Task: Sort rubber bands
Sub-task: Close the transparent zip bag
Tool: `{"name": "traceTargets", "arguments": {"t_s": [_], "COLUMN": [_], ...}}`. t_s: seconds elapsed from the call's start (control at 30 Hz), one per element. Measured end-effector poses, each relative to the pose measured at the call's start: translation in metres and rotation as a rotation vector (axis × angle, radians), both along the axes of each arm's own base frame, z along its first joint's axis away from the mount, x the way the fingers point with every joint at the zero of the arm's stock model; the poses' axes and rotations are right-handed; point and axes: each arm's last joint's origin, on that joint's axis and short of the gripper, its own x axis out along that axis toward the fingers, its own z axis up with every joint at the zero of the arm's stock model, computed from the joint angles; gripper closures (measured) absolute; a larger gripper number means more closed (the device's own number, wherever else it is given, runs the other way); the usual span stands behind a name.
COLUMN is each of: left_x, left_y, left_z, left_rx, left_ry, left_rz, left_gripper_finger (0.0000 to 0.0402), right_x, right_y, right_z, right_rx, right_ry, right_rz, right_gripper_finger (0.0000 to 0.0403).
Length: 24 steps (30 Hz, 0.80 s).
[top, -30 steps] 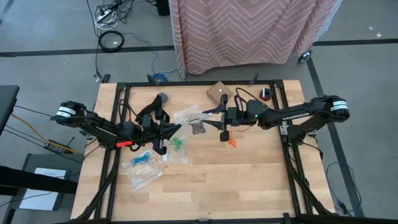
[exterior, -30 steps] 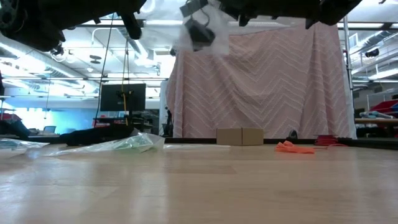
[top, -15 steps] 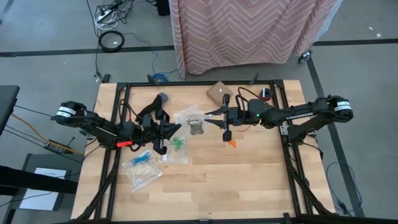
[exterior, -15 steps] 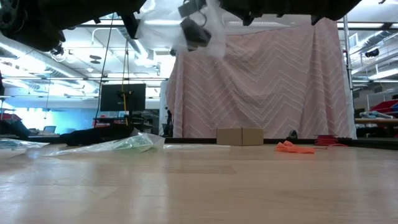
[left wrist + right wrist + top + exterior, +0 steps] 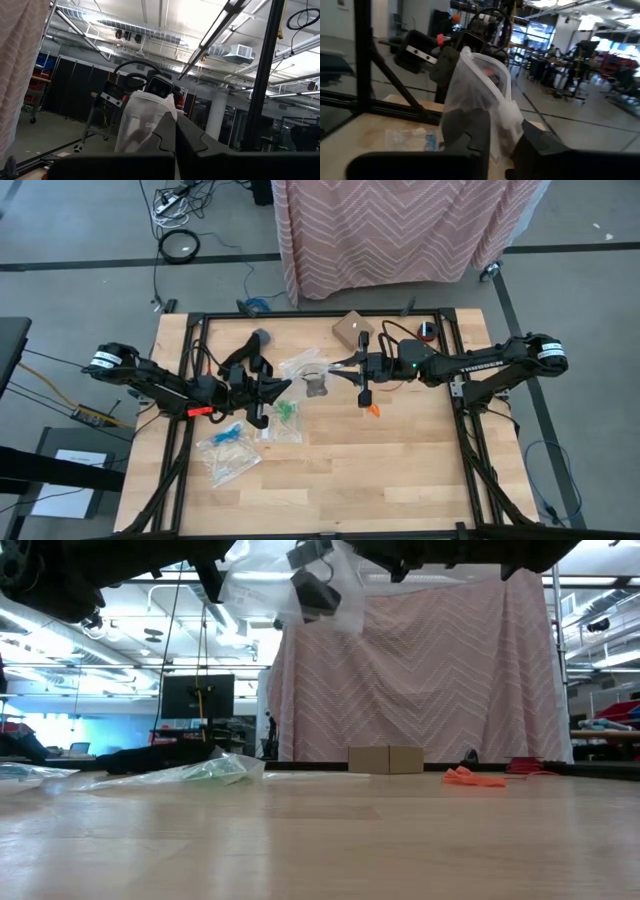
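A clear zip bag (image 5: 300, 367) with dark rubber bands (image 5: 317, 386) inside hangs above the table's middle, high in the low view (image 5: 270, 580). My left gripper (image 5: 283, 385) is shut on its left side, and my right gripper (image 5: 333, 368) stands at its right side with the bag between its fingers. Loose orange rubber bands (image 5: 373, 409) lie on the table below the right gripper. A bag with green bands (image 5: 287, 414) and one with blue bands (image 5: 228, 442) lie flat on the table near the left gripper. My left gripper pinches the clear bag's nearest edge (image 5: 162, 131) between its two shut fingers, coming level from the table's left. The bag reaches away from the fingers, clear of the table. My right gripper has the bag's bunched zip-track corner (image 5: 509, 114) between its two fingers (image 5: 470, 130), coming level from the table's right. The bag stands up past the fingers, clear of the table.
A small cardboard box (image 5: 352, 328) and a red object (image 5: 428, 332) sit at the table's far edge. Black frame rails (image 5: 190, 380) run along the left and right sides. Bare wood lies across the near half of the table.
The clear bag held between the two grippers has spread out: in the low view its film now shows wider to the left of the dark bands. Both arms have stayed in place.
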Motion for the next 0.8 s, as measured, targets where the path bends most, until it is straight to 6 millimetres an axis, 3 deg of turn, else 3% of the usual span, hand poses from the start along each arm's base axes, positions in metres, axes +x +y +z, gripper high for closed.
{"name": "traceTargets", "arguments": {"t_s": [0.1, 0.37, 0.6, 0.8], "left_x": [0.0, 0.001, 0.002, 0.009], "left_y": [0.0, 0.0, 0.0, 0.0], "left_z": [0.0, -0.002, -0.003, -0.024], "left_rx": [0.0, 0.025, 0.054, 0.215], "left_ry": [0.001, 0.022, 0.043, 0.297], "left_rz": [0.0, 0.013, 0.026, 0.131], "left_gripper_finger": [0.04, 0.04, 0.04, 0.0385], "right_x": [0.0, -0.001, -0.002, -0.004], "right_y": [-0.001, 0.004, 0.018, 0.031], "right_z": [0.0, 0.0, -0.011, -0.011], "right_rx": [-0.027, -0.047, -0.021, -0.033], "right_ry": [0.001, 0.007, 0.118, 0.121], "right_rz": [-0.058, -0.2, -0.252, -0.307], "right_gripper_finger": [0.0394, 0.0402, 0.0403, 0.0403]}}
